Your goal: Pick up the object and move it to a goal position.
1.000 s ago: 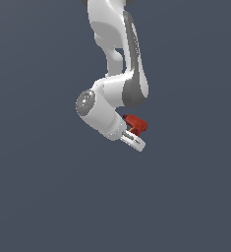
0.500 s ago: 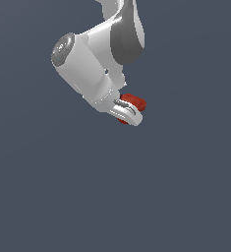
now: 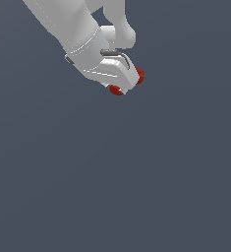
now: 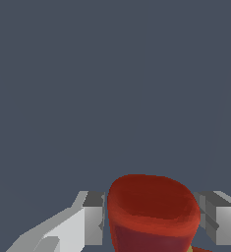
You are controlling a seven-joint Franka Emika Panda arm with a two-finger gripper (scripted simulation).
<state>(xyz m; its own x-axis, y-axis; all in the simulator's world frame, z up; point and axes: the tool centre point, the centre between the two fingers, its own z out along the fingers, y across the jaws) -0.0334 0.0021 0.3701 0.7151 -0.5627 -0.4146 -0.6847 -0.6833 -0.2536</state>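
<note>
The dark-red object (image 4: pixel 151 211) sits between my two white fingers, its rounded bulbous end filling the gap in the wrist view. Each finger (image 4: pixel 90 221) presses against a side of it. In the exterior view my gripper (image 3: pixel 124 81) hangs off the white arm high in the picture, and only two small red parts of the object (image 3: pixel 117 90) stick out past the white hand. The fingertips themselves peek out below the hand there. The object is carried with only flat grey background showing around it.
Only a plain dark grey background shows around and below the gripper in both views. The white arm (image 3: pixel 72 29) fills the exterior view's upper left.
The arm has swung upward and closer to the camera, turning the hand. The gripper keeps hold of the red object, which now shows less, mostly hidden behind the hand.
</note>
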